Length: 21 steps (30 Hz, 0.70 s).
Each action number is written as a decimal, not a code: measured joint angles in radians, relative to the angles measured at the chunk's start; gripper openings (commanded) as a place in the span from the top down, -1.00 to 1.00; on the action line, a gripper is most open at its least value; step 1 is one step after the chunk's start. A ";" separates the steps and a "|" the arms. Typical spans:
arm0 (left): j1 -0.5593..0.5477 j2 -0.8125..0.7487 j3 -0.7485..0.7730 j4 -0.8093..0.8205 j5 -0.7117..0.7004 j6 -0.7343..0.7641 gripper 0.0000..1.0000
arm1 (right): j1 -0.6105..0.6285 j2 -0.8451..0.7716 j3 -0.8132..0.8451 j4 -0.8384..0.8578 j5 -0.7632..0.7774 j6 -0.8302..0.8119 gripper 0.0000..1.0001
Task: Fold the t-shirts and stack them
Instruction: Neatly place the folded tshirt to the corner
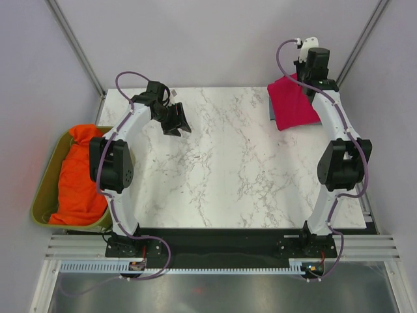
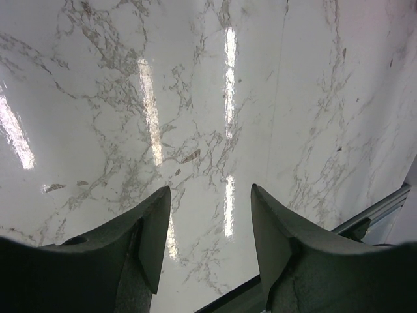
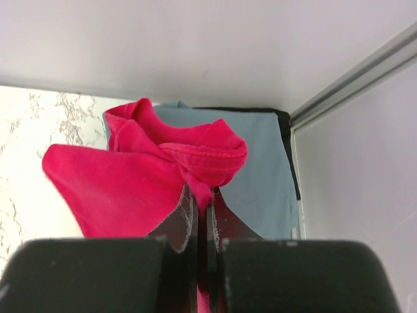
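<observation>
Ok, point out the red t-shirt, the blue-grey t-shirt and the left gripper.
red t-shirt [image 3: 117,186], right wrist view, flat folded body.
blue-grey t-shirt [image 3: 260,156], right wrist view, bare right part.
left gripper [image 2: 208,195], left wrist view, midway between fingertips.

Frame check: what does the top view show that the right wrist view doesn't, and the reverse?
Top only: the left gripper, open above the marble table, and a bin of orange cloth at the left edge. Right wrist only: the right gripper shut on a fold of the red tee, with a blue-grey tee beneath it; from above that one is at most a grey sliver. Both: the red tee at the table's far right corner.
</observation>
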 measured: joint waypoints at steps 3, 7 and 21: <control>0.000 0.000 0.000 0.000 0.003 0.000 -0.18 | -0.005 0.029 0.039 0.008 -0.022 -0.005 1.00; 0.000 0.000 0.000 0.001 0.007 0.000 -0.18 | -0.021 0.064 0.066 0.014 -0.041 -0.009 1.00; 0.000 0.000 0.000 0.004 0.047 -0.001 -0.17 | -0.145 0.230 0.239 0.080 -0.144 0.077 1.00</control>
